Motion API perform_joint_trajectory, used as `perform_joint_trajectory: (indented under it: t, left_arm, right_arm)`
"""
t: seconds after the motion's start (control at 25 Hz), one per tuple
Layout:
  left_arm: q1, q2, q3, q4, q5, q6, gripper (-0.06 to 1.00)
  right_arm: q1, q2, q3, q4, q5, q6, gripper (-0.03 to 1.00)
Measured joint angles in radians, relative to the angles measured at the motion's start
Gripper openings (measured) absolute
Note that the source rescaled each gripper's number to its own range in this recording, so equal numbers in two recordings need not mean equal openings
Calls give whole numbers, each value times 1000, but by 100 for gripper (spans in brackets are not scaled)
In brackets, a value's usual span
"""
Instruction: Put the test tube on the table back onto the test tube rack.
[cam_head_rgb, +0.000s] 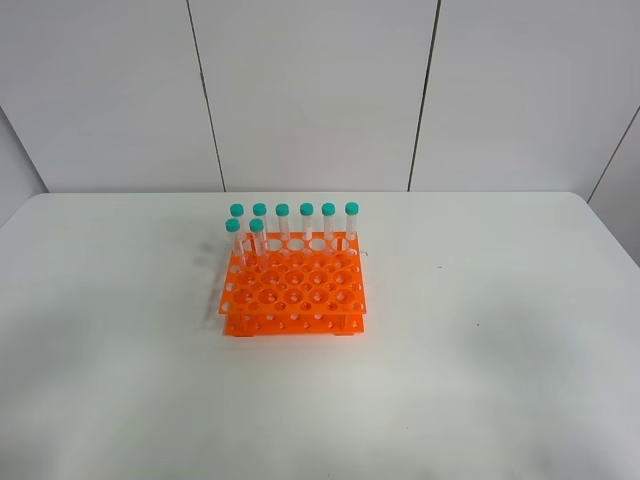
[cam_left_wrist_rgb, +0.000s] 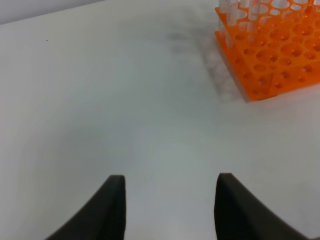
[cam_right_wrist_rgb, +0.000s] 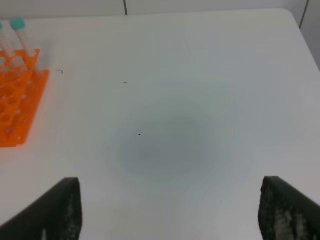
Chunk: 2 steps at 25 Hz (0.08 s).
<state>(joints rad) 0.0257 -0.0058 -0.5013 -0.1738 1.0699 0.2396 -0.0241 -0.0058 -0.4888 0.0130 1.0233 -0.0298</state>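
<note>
Rack (cam_head_rgb: 293, 283) holds eight tubes (cam_head_rgb: 283, 222); none seen on table (cam_head_rgb: 500, 330). Left gripper half open, right wide, both empty. Task looks done; nxt: nothing to pick.

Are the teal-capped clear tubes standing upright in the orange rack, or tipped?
Upright: all eight teal-capped clear plastic tubes stand vertically in the bright orange plastic rack, six in the back row, two in the next.

A wide white matte desk (cam_head_rgb: 500, 330) with rounded far corners fills the lower part of the high view. Behind it stands a pale grey panelled wall (cam_head_rgb: 310, 90), divided by thin dark seams that slant slightly. Soft, even light leaves only faint grey shadows on the desk surface.
</note>
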Motion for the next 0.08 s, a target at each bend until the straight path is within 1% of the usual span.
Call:
perform_joint_trajectory:
  t: [0.08]
  left_arm:
    - [0,0,0,0,0,0,50]
  right_arm:
    - [0,0,0,0,0,0,91]
